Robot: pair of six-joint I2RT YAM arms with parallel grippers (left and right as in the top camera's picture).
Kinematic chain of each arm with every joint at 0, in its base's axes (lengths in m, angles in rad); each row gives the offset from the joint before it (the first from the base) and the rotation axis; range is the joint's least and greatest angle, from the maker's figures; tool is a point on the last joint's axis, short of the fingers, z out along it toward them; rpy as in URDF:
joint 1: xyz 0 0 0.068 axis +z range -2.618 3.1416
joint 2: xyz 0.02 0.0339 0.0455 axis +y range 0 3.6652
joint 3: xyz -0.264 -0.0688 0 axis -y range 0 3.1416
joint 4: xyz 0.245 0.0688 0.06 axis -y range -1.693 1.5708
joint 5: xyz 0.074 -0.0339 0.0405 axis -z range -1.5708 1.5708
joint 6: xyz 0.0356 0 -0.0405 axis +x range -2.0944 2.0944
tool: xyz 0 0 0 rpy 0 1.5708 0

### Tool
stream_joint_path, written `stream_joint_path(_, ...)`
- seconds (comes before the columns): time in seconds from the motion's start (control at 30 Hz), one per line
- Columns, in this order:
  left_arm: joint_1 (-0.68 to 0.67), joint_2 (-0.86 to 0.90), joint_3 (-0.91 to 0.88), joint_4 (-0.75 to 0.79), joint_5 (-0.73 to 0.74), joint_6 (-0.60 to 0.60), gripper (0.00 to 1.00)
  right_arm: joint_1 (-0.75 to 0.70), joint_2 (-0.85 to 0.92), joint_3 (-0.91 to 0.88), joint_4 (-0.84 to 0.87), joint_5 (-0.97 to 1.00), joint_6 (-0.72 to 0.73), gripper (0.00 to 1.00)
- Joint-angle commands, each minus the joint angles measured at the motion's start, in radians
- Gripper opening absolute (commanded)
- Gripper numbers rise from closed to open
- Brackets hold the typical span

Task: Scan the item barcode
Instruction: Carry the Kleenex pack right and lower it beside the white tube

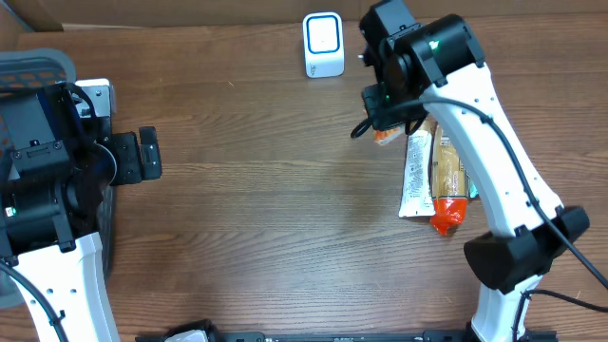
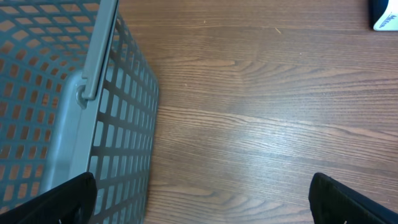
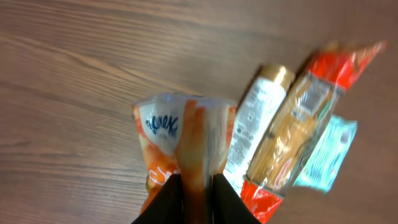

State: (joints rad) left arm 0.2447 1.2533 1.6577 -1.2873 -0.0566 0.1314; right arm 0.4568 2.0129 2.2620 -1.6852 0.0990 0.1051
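Orange packet (image 3: 185,134) in gripper (image 3: 198,190), three items (image 3: 292,124) beside

The scanner (image 1: 324,44) is sitting at the back of the table (image 1: 266,209). A snack bag (image 3: 186,143) is held in the gripper right of it, just beside other packets (image 1: 418,180).

Grey mesh basket (image 2: 93,124) fills frame left, bare wood table (image 2: 261,112) to its right, white-and-blue object (image 2: 385,18) upper right (mostly cropped), left gripper (image 2: 200,205) spread wide, fingertips (image 2: 59,200) in both lower corners.
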Motion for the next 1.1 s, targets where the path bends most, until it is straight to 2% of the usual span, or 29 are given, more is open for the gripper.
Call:
stream_joint_path(0.0,0.004,0.003,0.013,0.002,0.005,0.011,1.0,-0.037,0.043,-0.136,0.031,-0.027,0.089,0.17)
stream_joint_path(0.37,0.004,0.003,0.013,0.002,0.005,0.011,0.99,-0.049,0.043,-0.603,0.356,-0.03,0.089,0.27)
stream_joint_path(0.57,0.004,0.003,0.013,0.002,0.005,0.011,1.0,-0.066,0.037,-0.64,0.369,-0.011,0.09,0.28)
stream_joint_path(0.73,0.004,0.003,0.013,0.002,0.005,0.011,1.0,-0.071,-0.006,-0.562,0.332,-0.013,0.089,0.39)
stream_joint_path(0.8,0.004,0.003,0.013,0.002,0.005,0.011,1.0,-0.071,-0.039,-0.522,0.314,-0.016,0.087,0.49)
stream_joint_path(0.83,0.004,0.003,0.013,0.002,0.005,0.011,1.0,-0.071,-0.09,-0.476,0.291,-0.032,0.077,0.72)
stream_joint_path(0.9,0.004,0.003,0.013,0.002,0.005,0.011,1.0,-0.071,-0.146,-0.439,0.264,-0.055,0.077,0.91)
stream_joint_path(0.97,0.004,0.003,0.013,0.002,0.005,0.011,1.0,-0.071,-0.208,-0.403,0.222,-0.071,0.077,1.0)
stream_joint_path(1.07,0.004,0.003,0.013,0.002,0.005,0.011,1.0,-0.073,-0.301,-0.361,0.161,-0.072,0.078,1.0)
